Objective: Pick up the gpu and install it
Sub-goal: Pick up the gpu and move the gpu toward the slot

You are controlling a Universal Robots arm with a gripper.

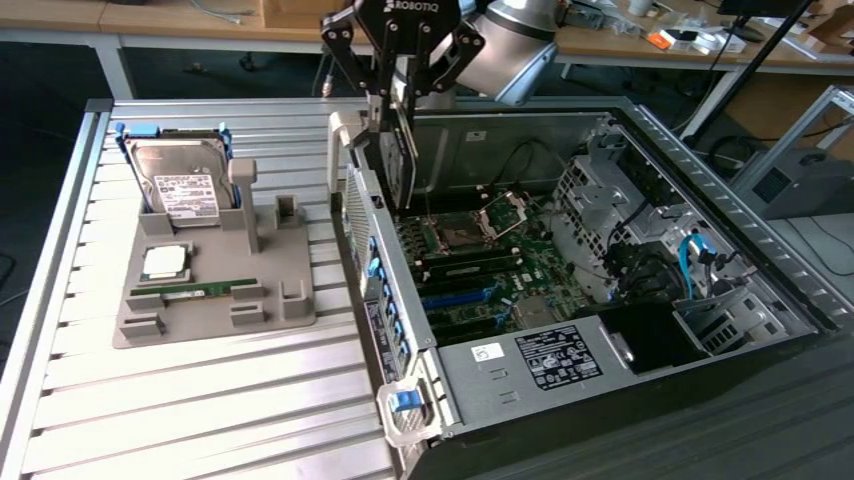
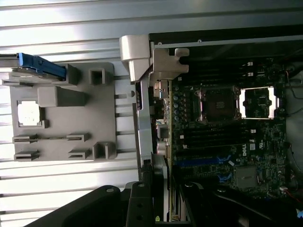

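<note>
Claw [image 1: 396, 100]: partly closed and clamped on the top edge of the graphics card [image 1: 398, 160], with a finger pressing on each flat side.
Graphics card: thin and dark, it hangs upright from the claw. Its lower end is down inside the open computer case [image 1: 747, 270], close to the rear wall. I cannot tell whether it touches the motherboard [image 1: 487, 270].
Writing on claw: "ROBOTIQ" in white on the black body.
Computer case: it lies on its side on the slatted bench [image 1: 200, 430], with the side panel off.
Power supply label [image 1: 554, 352]: black and white, with print too small to read.
Tray [image 1: 200, 330]: grey, on the bench to the exterior view's left of the case.
Hard drive [image 1: 180, 185]: silver, propped at the far end of the tray. Its white label cannot be read.
Processor chip [image 1: 164, 262]: lies flat in the tray.
Memory stick [image 1: 200, 290]: green, just in front of the chip.
</note>
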